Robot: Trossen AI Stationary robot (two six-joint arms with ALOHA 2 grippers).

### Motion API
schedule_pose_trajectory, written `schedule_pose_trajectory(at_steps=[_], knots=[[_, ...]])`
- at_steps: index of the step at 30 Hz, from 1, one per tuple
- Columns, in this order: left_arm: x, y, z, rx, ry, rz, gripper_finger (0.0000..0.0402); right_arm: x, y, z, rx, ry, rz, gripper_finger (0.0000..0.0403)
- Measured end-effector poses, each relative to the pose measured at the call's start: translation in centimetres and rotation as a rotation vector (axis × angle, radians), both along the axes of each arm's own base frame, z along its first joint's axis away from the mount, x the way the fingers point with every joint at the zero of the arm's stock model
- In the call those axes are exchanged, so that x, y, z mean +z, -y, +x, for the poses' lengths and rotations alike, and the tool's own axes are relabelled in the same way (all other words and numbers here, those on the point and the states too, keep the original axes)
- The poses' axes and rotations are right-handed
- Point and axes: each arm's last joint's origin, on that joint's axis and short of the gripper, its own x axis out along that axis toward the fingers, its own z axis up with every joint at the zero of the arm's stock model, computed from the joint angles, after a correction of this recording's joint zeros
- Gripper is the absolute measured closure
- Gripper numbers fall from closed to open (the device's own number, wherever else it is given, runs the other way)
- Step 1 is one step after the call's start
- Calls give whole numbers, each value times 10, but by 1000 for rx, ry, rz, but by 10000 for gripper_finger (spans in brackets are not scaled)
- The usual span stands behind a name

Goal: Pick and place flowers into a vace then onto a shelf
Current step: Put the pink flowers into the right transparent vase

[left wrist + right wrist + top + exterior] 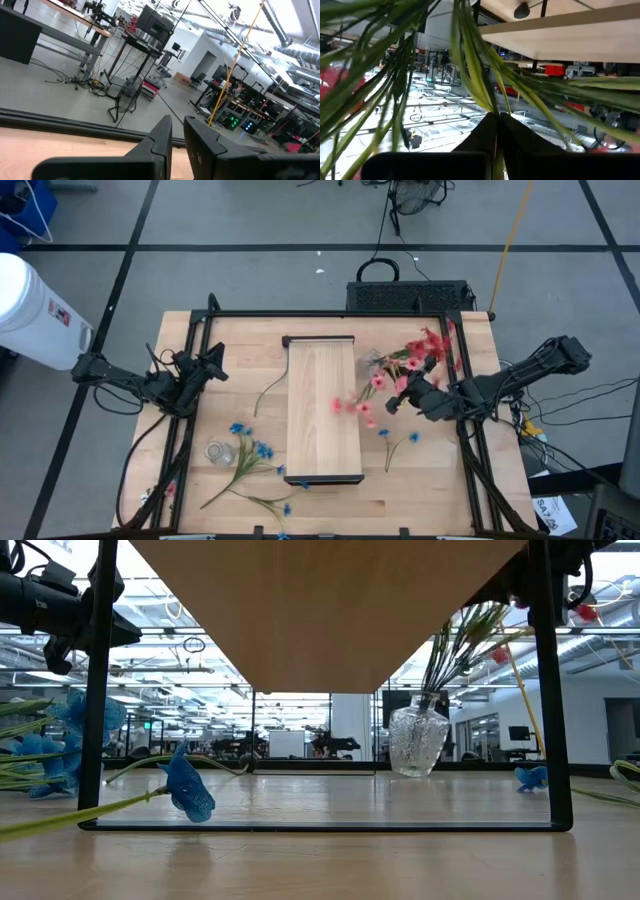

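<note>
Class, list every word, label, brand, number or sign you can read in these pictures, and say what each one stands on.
No text can be read in any view.
White cylinder beside the table, high view: a small label with red marks, too small to read.
Paper on the floor at the table's right corner: dark marks, too blurred to read.

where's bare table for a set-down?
Free: the shelf top's far half; table strip between shelf and left gripper, one stem aside. Crowded: blue flowers front-left; pink flowers, vase, right gripper right of shelf.
</note>
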Motion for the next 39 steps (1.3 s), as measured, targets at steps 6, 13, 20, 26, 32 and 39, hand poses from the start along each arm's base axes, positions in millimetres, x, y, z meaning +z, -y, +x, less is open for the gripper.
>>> schedule_pose_trajectory(at_steps=[6, 13, 20, 26, 32, 39], knots=[[0, 0, 0, 0, 0, 0, 350, 1, 7, 3, -5, -25, -21, 390], [0, 0, 0, 0, 0, 0, 350, 3, 19, 8, 7, -42, -30, 390], [0, 0, 0, 0, 0, 0, 350, 7, 26, 12, 33, -44, -53, 390], [0, 0, 0, 0, 0, 0, 350, 7, 26, 12, 29, -34, -39, 384], [0, 0, 0, 0, 0, 0, 350, 7, 26, 11, 14, -21, -27, 332], [0, 0, 0, 0, 0, 0, 350, 7, 26, 11, 17, -32, -43, 241]])
